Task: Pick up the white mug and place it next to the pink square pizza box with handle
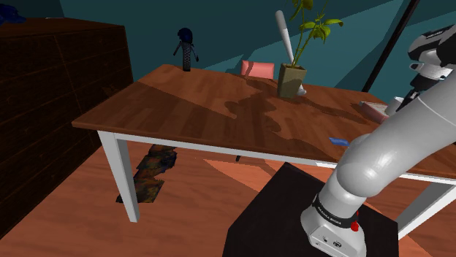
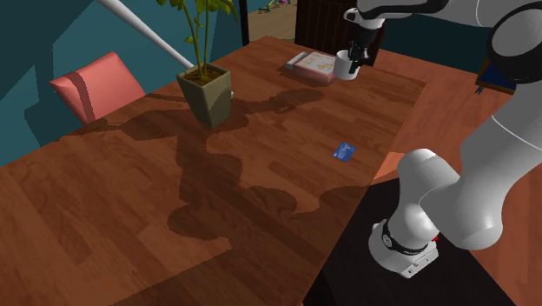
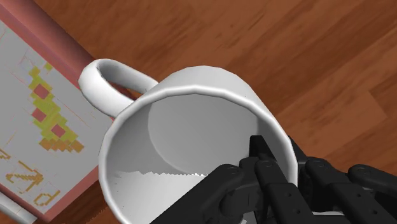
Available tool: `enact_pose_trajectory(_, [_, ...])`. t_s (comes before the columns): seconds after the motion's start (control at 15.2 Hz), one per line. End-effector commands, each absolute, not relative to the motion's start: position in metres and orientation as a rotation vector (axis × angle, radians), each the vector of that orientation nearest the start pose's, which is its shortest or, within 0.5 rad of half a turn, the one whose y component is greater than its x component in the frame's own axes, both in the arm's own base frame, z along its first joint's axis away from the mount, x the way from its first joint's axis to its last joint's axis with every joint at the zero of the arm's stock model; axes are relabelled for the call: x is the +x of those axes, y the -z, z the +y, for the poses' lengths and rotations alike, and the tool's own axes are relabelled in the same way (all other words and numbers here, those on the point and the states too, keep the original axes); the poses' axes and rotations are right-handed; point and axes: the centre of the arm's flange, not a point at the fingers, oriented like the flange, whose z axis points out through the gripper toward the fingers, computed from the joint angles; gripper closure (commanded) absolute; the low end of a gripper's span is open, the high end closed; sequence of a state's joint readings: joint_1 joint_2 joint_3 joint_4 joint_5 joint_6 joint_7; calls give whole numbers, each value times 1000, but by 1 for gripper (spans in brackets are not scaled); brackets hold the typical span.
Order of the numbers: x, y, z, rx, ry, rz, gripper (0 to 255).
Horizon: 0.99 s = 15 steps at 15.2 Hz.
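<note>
Pinching the white mug point(image 2: 343, 69) by its rim wall, gripper point(image 2: 354, 58) clenched on it, just beside the pink pizza box point(image 2: 308, 63) at nine o'clock in the second exterior view, judging it light, rigid, slick, chippable

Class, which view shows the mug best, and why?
The wrist view: the mug shows rim, handle and inside up close, its wall clasped by the gripper. The second exterior view gives it small beside the box.
</note>
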State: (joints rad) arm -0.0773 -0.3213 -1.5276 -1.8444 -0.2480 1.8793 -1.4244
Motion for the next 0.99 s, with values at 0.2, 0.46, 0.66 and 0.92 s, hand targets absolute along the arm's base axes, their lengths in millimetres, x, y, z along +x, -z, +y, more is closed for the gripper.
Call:
enact_pose_trajectory(0.2, [-97, -488, -561, -3188, 138, 188, 255])
enact_pose_trajectory(0.46, [-97, -467, -561, -3188, 138, 188, 255])
enact_pose_trajectory(0.66, [-97, -451, -561, -3188, 138, 188, 255])
enact_pose_trajectory(0.92, [-97, -437, -561, -3188, 138, 188, 255])
